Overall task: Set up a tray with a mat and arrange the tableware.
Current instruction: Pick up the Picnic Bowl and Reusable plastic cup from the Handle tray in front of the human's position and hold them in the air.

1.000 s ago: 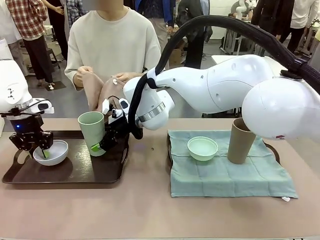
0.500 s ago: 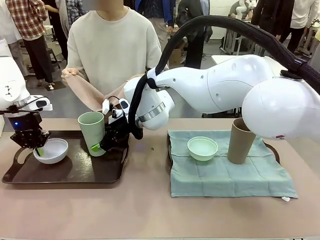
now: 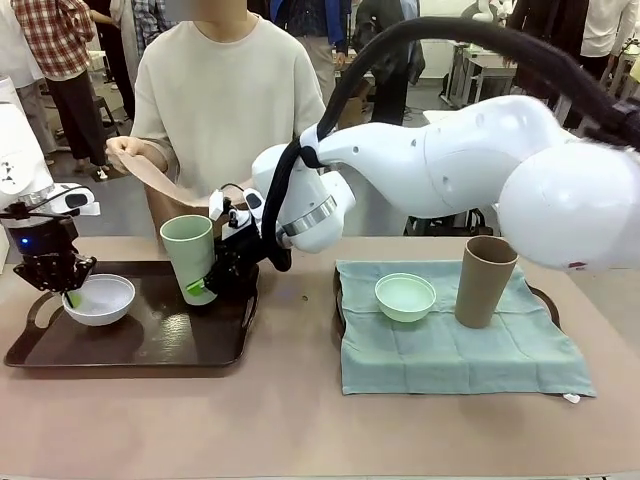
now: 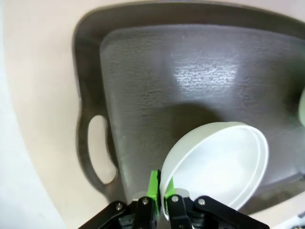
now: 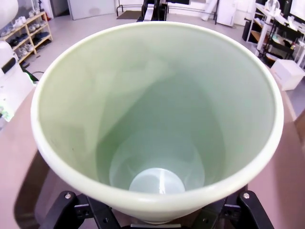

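On a beige tabletop (image 3: 290, 410), a small white round bowl (image 3: 98, 298) is pinched at its rim by the left gripper (image 3: 66, 292) over a dark brown plastic tray (image 3: 170, 335). A tall pale green handleless cup (image 3: 189, 258) is clamped by the right gripper (image 3: 205, 282) above that tray, tilted. People are seen standing behind.

You get bright, even overhead room light in the front view, with soft, short shadows under the white bowl (image 3: 98, 299) and along the dark tray (image 3: 140, 345). The near white arm reads slightly overexposed and a little soft. From the left wrist, a pale glare patch sits on the tray's textured floor (image 4: 202, 76), and the bowl (image 4: 217, 164) casts a dim shadow beside itself; the edges bend with wide-angle distortion. From the right wrist, the pale green cup (image 5: 157, 119) looms close, its rim mildly soft, the background curved.
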Robot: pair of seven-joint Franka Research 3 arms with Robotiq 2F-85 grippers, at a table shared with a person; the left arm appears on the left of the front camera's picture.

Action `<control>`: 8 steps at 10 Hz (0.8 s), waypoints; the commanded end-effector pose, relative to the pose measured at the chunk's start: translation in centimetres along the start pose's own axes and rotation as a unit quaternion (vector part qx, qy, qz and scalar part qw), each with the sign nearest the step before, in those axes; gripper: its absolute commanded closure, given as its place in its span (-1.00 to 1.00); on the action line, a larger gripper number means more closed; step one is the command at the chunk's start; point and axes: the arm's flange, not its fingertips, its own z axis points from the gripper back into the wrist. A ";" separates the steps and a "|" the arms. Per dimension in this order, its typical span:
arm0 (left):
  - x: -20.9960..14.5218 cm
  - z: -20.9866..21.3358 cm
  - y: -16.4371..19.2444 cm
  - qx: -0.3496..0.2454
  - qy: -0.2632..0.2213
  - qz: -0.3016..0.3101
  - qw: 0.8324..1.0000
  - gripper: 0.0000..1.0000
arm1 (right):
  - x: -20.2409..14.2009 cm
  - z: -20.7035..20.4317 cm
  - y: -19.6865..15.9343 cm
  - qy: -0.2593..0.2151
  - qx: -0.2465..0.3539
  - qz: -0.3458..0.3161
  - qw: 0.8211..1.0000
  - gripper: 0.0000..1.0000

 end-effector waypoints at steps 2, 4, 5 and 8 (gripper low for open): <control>-2.7 6.1 0.5 -0.003 -0.008 0.014 1.000 1.00 | 5.6 5.3 4.9 0.012 -0.029 0.001 1.000 0.72; -5.0 12.2 0.6 0.006 -0.046 0.024 0.999 1.00 | 9.1 7.5 7.5 0.020 -0.049 0.014 0.999 0.72; -6.0 14.7 0.5 0.013 -0.059 0.025 0.998 1.00 | 10.6 8.2 8.5 0.019 -0.054 0.016 0.998 0.72; -7.7 18.3 0.3 0.018 -0.094 0.036 0.995 1.00 | 13.1 9.3 10.6 0.024 -0.064 0.029 0.997 0.72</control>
